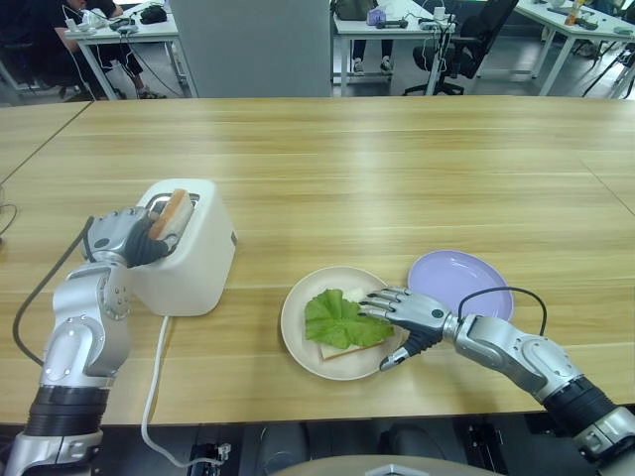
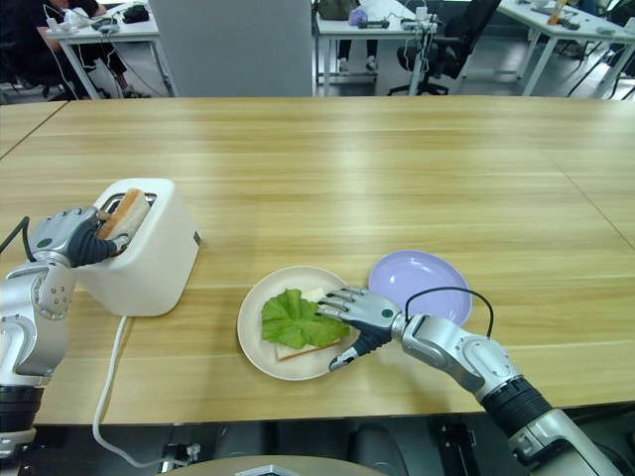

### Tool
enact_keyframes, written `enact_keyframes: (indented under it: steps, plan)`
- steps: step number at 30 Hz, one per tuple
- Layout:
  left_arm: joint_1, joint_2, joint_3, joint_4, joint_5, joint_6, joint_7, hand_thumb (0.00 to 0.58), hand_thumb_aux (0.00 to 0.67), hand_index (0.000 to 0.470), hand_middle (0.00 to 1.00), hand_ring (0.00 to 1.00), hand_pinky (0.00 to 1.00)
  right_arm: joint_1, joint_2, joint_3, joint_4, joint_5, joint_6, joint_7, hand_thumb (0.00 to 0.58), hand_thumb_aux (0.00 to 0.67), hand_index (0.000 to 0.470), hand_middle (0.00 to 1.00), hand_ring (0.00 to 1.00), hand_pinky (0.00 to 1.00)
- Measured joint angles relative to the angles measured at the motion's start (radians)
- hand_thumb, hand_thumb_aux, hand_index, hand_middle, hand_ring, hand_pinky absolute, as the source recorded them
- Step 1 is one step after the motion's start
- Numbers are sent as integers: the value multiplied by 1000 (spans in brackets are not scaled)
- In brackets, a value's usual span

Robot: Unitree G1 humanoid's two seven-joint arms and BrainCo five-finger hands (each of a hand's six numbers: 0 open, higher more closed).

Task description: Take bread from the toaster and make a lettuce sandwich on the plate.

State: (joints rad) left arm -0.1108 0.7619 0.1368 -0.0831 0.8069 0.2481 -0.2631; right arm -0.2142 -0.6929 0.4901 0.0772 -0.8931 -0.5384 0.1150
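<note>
Done so far: I see one slice of bread (image 1: 342, 351) already lying on the plate (image 1: 288, 327), with the lettuce (image 1: 335, 317) spread over it
Left to do: the second slice (image 1: 174, 210) stands in the slot of the toaster (image 1: 198, 263); it has to come out and go on top of the lettuce to close the sandwich, so I judge us a little past halfway
Left hand: my left hand (image 1: 124, 238) sits at the toaster's top on its left side, fingers clenched around the upper part of the second slice
Right hand: my right hand (image 1: 405, 311) lies over the right side of the plate, fingers spread and grasping nothing; fingertips are at the lettuce's right edge, touching or just above, I cannot tell which
Edges: the plate sits near the front edge of the table (image 1: 347, 178); a purple plate (image 1: 461, 280) lies just beside it on the right; the toaster's cord (image 1: 154, 392) trails off the front edge
Open room: the strip between toaster and plate is bare, a fair path for carrying the slice across; the table beyond is wide and open
Watch: my right hand covers part of the landing spot, so I judge it should draw back toward the purple plate before the slice arrives
</note>
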Motion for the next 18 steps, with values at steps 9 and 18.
enact_keyframes:
  steps: [9, 18]
  plan:
    - [-97, 21, 124, -126, -99, -89, 163, 580, 670, 460, 1000, 1000, 1000, 67, -32, -75, -103, 45, 6, 27, 0, 0, 0, 0, 0, 0]
    - [-180, -6, 156, -441, -214, -86, 80, 580, 670, 460, 1000, 1000, 1000, 146, 0, -201, -248, 55, -1, -97, 0, 0, 0, 0, 0, 0]
